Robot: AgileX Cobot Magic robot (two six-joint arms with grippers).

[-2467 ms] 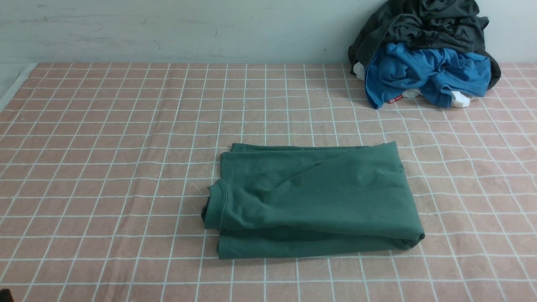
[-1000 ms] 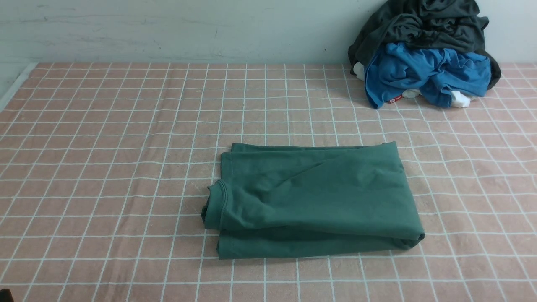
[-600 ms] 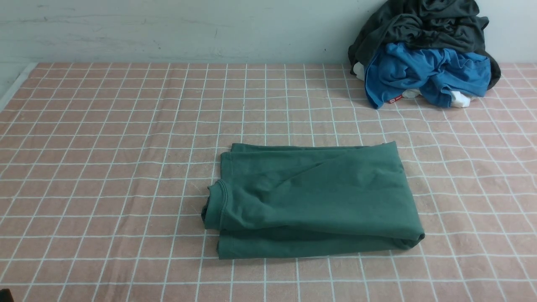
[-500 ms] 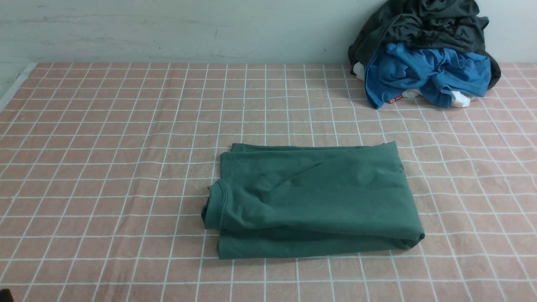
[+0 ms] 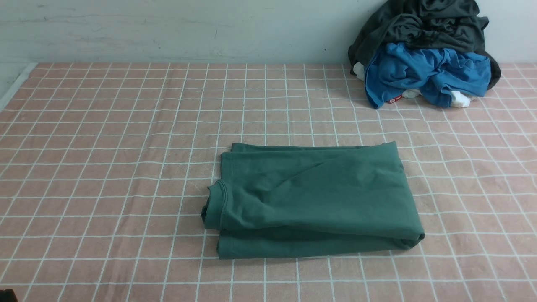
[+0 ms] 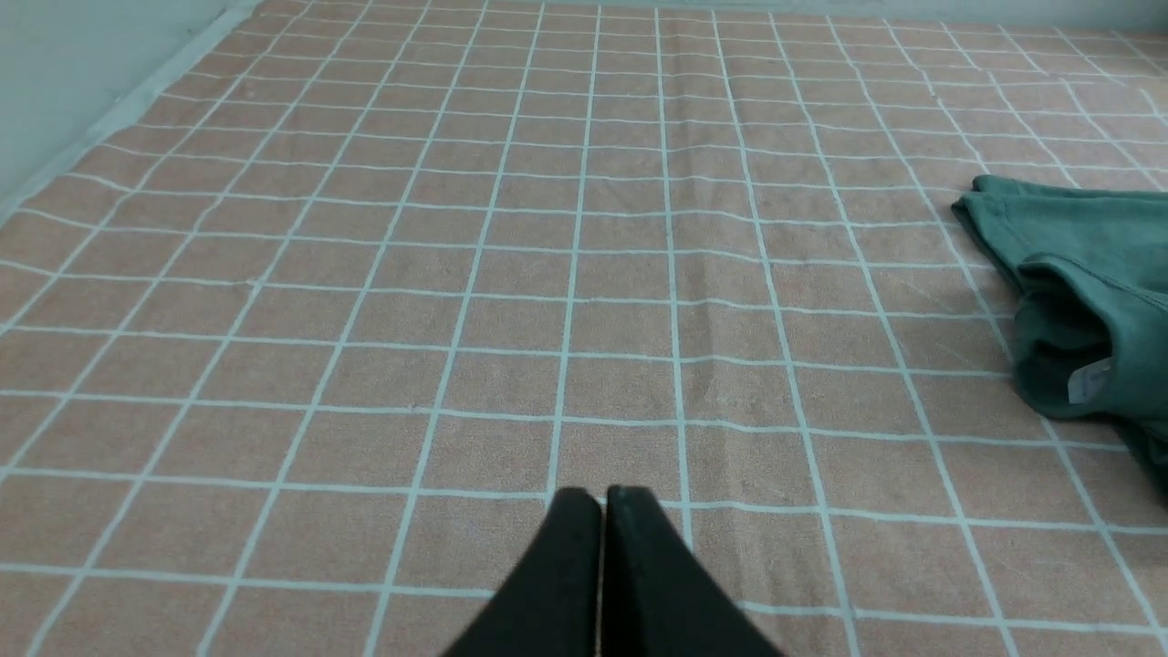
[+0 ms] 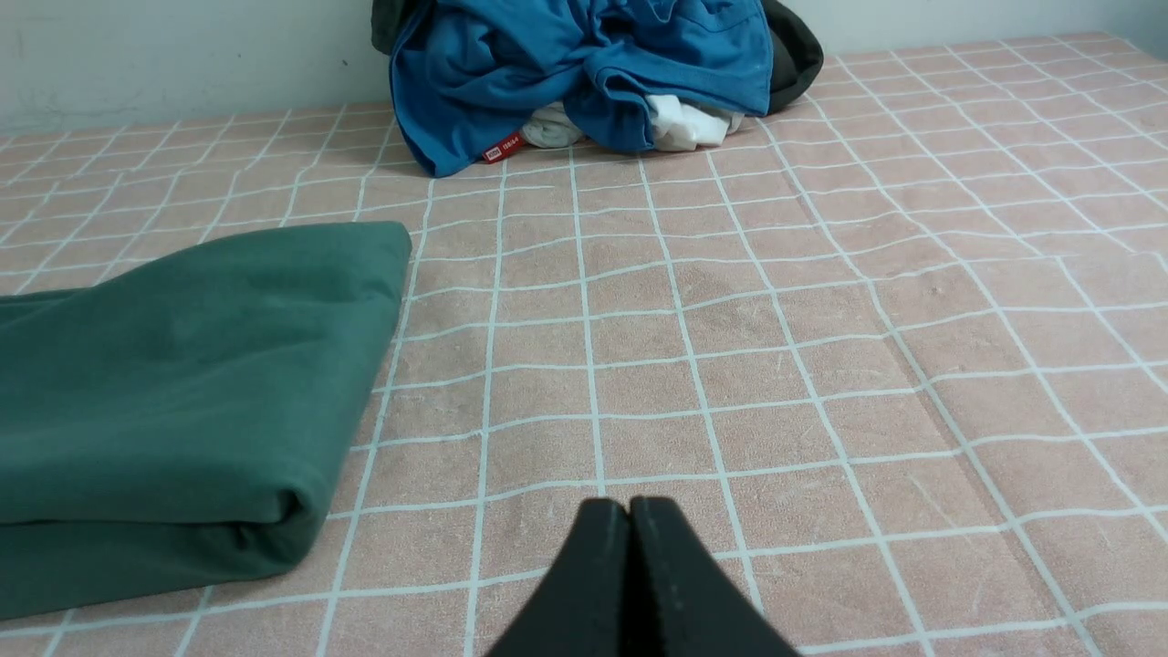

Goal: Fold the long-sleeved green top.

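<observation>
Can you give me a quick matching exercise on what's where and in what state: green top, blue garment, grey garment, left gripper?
Things:
1. green top
2. blue garment
3. grey garment
4. left gripper

States:
A. crumpled, on top of the pile by the wall
B. folded flat, mid-table
C. shut, holding nothing, off the cloth
D. crumpled, lower in the pile, red tag showing

Pairs: 1-B, 2-D, 3-A, 4-C

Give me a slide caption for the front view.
Folded green long-sleeved top on checked cloth, clothes pile behind.
</observation>
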